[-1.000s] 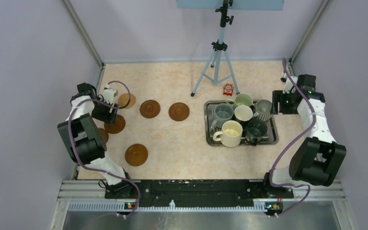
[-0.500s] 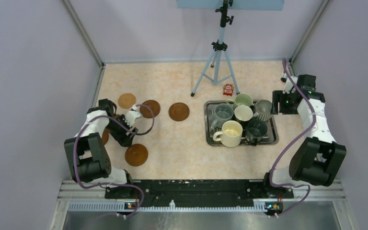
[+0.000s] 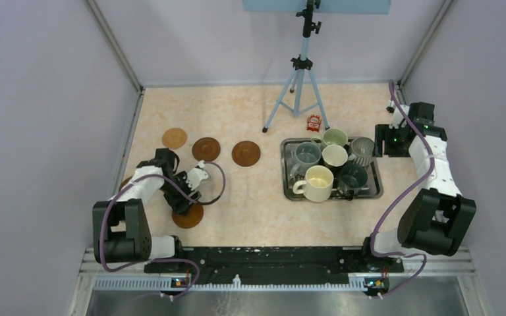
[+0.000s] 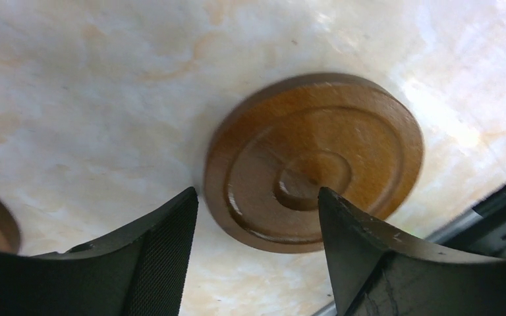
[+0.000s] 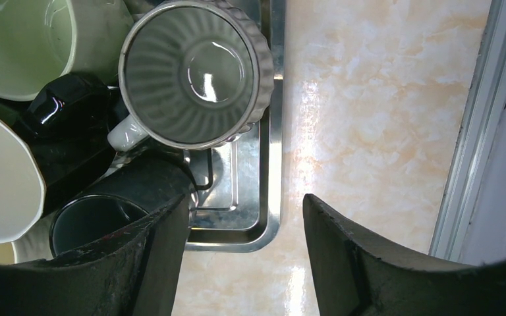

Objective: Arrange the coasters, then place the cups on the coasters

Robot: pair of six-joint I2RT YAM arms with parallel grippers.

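Left arm folded low, elbow back near its base, forearm reaching right, wrist tipped down. Left gripper open, jaws apart over the near edge of one coaster lying flat on the bench; nothing gripped, contact unclear. Three more coasters in a row at its 12 o'clock. Right arm runs up the right edge, wrist turned inward. Right gripper open, empty, over the tray rim, ribbed grey mug at 9 o'clock. Cups all in the tray, 3 o'clock from the coasters.
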